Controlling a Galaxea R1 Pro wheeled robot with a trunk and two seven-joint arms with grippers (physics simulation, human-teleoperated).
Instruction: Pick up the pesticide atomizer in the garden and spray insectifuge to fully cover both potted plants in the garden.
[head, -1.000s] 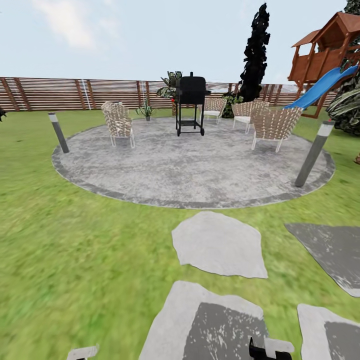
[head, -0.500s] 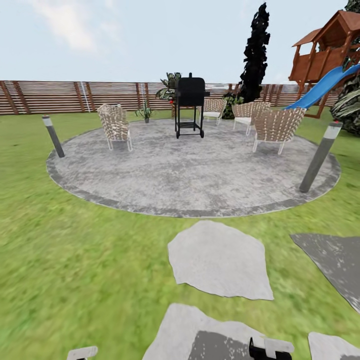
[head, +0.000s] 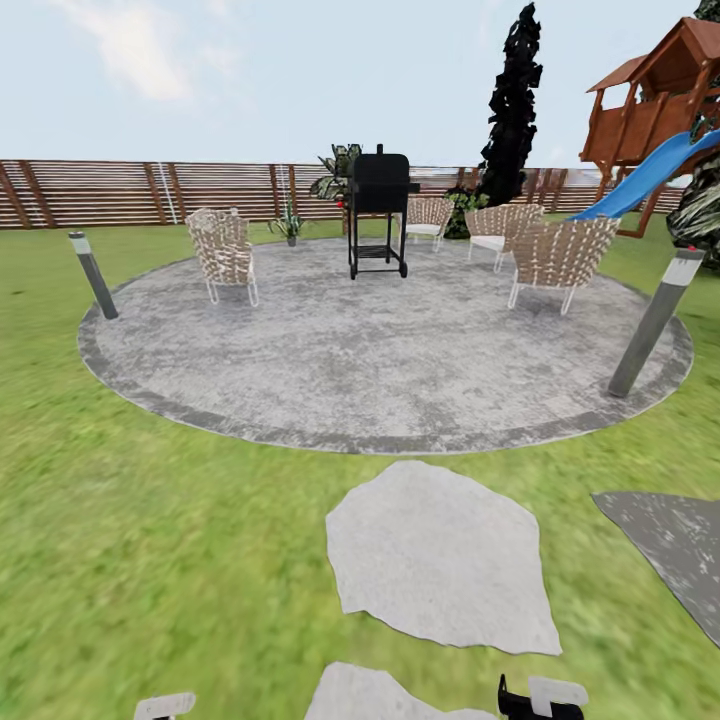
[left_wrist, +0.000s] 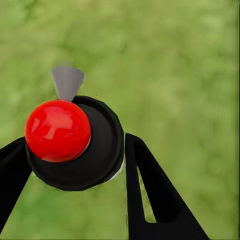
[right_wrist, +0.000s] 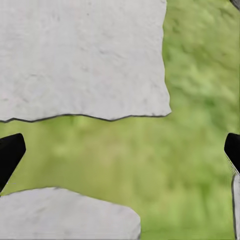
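Observation:
In the left wrist view my left gripper (left_wrist: 75, 150) is shut on the pesticide atomizer (left_wrist: 95, 150), a black round head with a red ball and a grey nozzle tip, held over grass. The right wrist view has my right gripper (right_wrist: 122, 147) open and empty, its fingers (right_wrist: 10, 152) wide apart above lawn and stepping stones. Far off in the head view, one potted plant (head: 289, 222) with pointed green leaves in a small grey pot stands at the back left edge of the round patio (head: 380, 350), near the fence.
On the patio stand a black grill (head: 379, 210) and several wicker chairs (head: 223, 252). Grey bollard lights (head: 654, 322) mark its rim. A stepping stone (head: 435, 555) lies in the lawn ahead. A wooden playhouse with a blue slide (head: 650, 170) is at the back right.
The whole head view has shifted: the patio and chairs look nearer and the stepping stones have slid down the picture, so the camera has moved forward. The arms hold as before.

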